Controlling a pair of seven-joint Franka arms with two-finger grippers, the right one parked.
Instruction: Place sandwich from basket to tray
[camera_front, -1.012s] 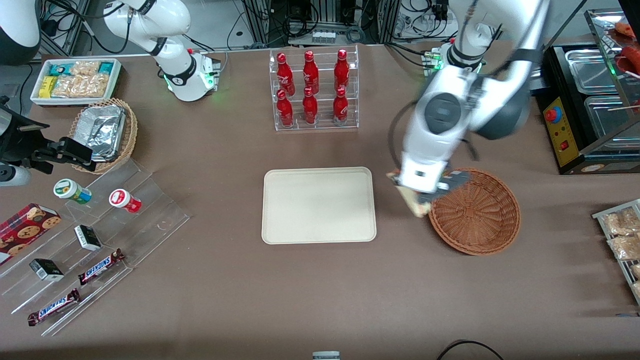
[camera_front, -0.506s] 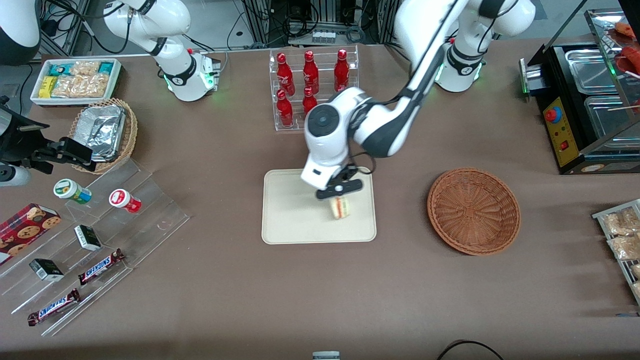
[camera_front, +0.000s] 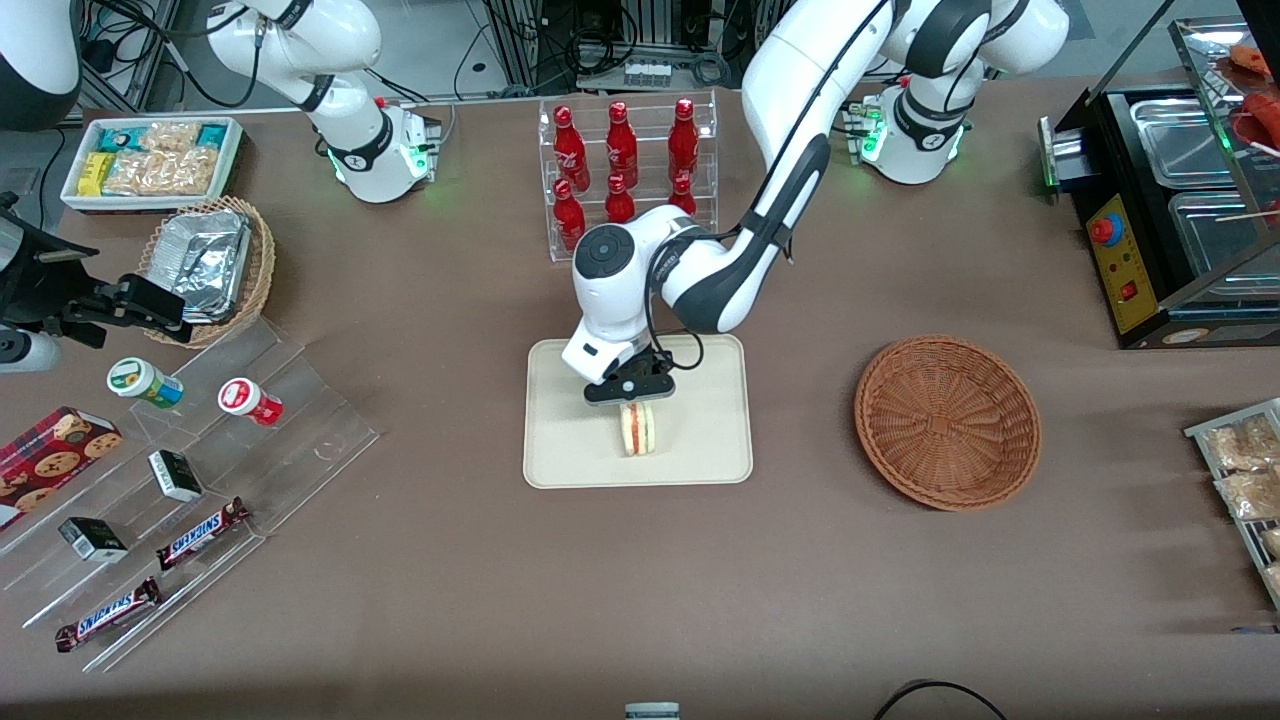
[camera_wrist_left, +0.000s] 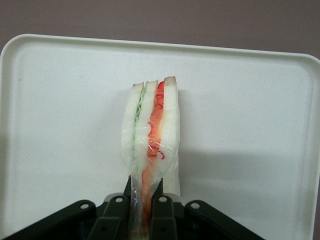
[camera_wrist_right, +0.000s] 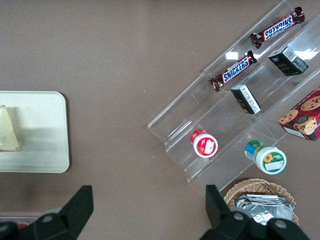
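The sandwich (camera_wrist_left: 150, 135) is pinched upright over the tray (camera_front: 570, 450) by the gripper (camera_front: 630, 392); its upper end is hidden. Its long axis is seen running vertically, filling edge toward the front camera. The basket (camera_front: 947, 422) is noted well apart.

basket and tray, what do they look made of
Basket: woven wicker or rattan, reddish-brown, ribs radiating from the centre. Tray: probably matte cream plastic, smooth, with a low moulded rim. The gripper holds the sandwich over it.

Fingers (camera_wrist_left: 116, 216) pinch sandwich (camera_wrist_left: 151, 142) upright over tray (camera_wrist_left: 250, 125), wrapped in film.
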